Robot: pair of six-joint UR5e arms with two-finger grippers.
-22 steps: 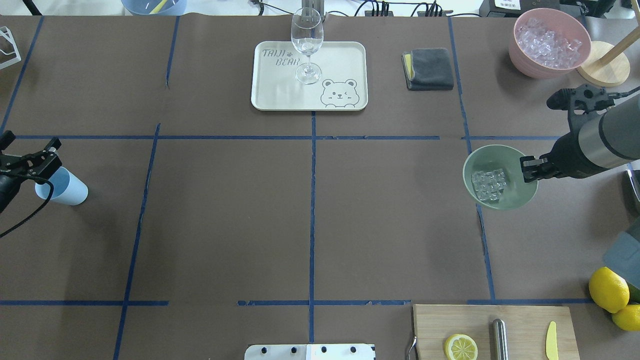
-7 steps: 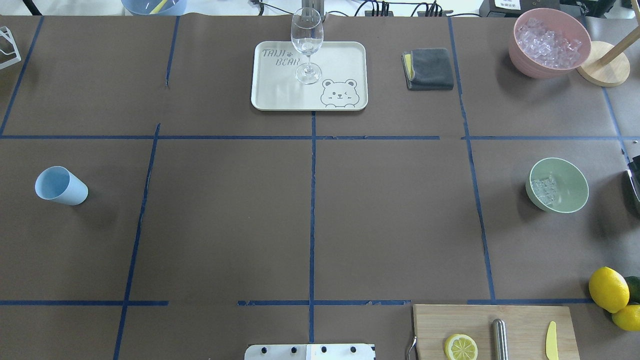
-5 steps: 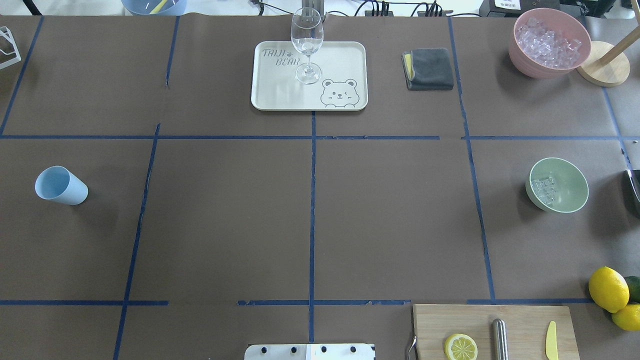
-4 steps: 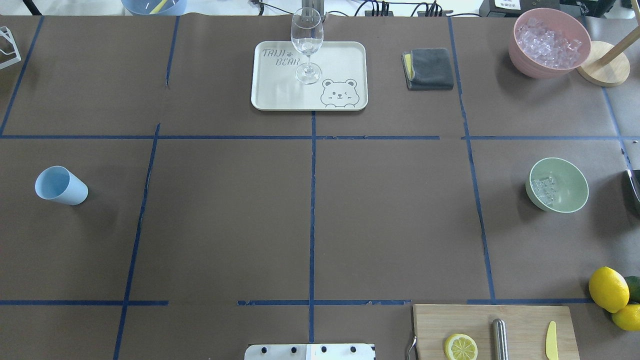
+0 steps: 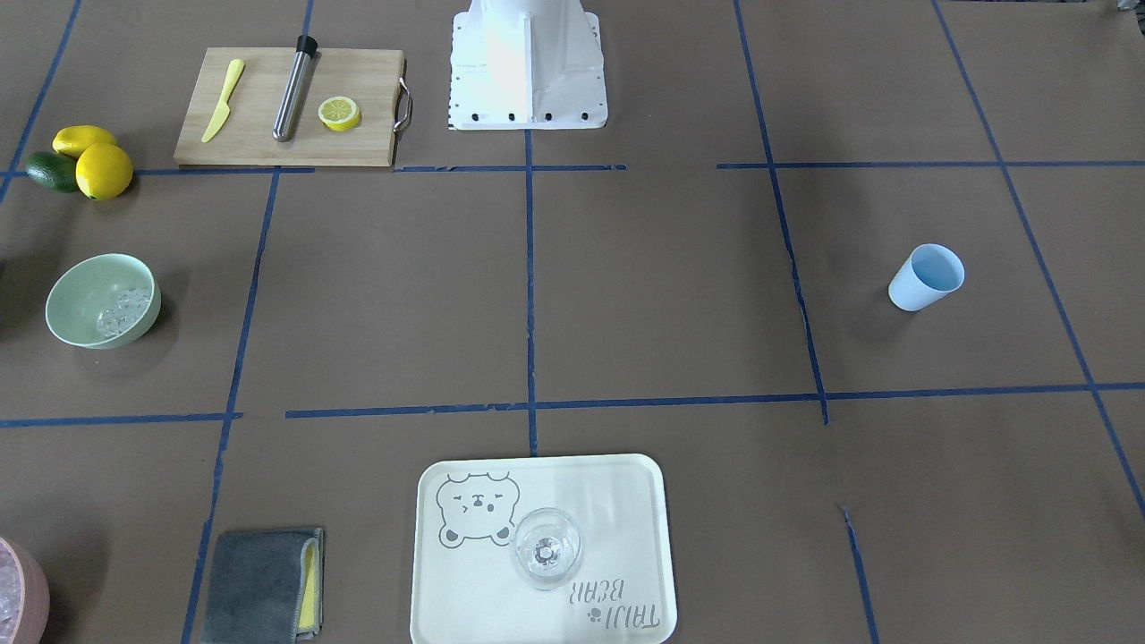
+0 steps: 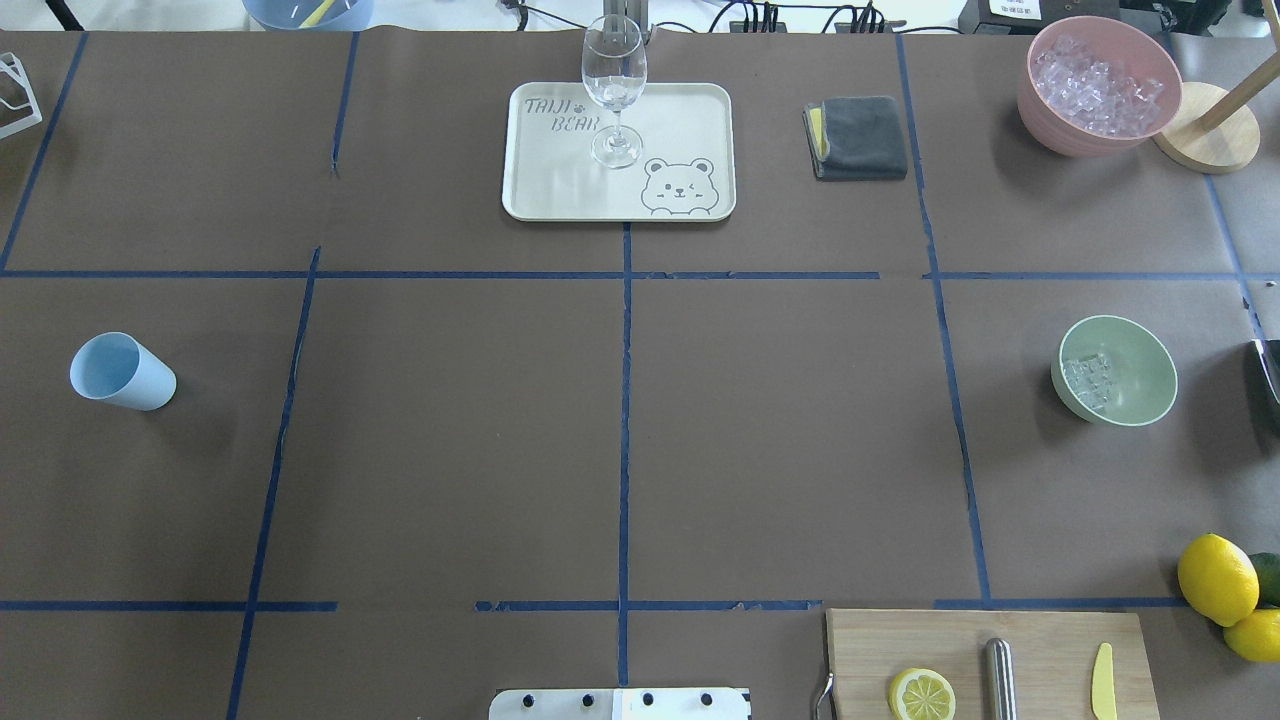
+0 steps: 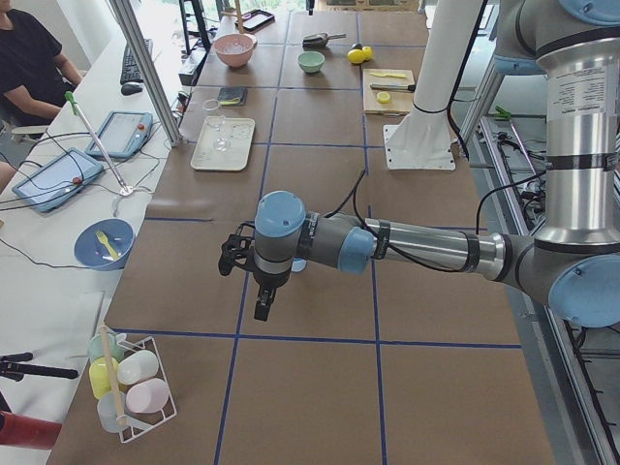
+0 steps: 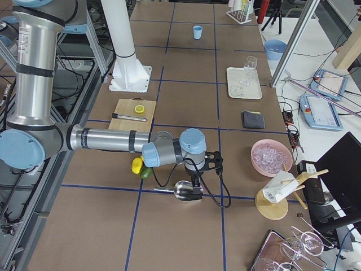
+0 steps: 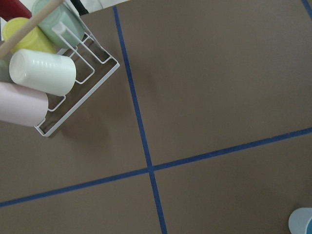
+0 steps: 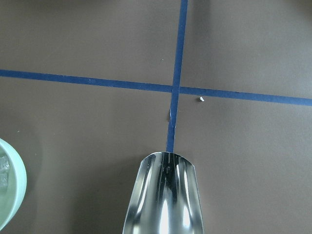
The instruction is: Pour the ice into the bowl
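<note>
The pale mint-green bowl stands upright on the table's right side, with several clear ice cubes in it. It also shows in the front-facing view, and its rim shows in the right wrist view. A light blue cup stands empty at the far left. My left gripper hovers near the cup and my right gripper hovers beside the bowl. Both show only in the side views, and they are open.
A pink container full of ice stands at the back right. A metal scoop lies under the right wrist. A tray holds a wine glass. A grey cloth, a cutting board, lemons and a cup rack are around.
Three seconds ago my right gripper was at the bowl's rim and my left by the cup. Both arms have left the overhead view; the bowl now stands further right. Nothing on the table moved in the last second.
</note>
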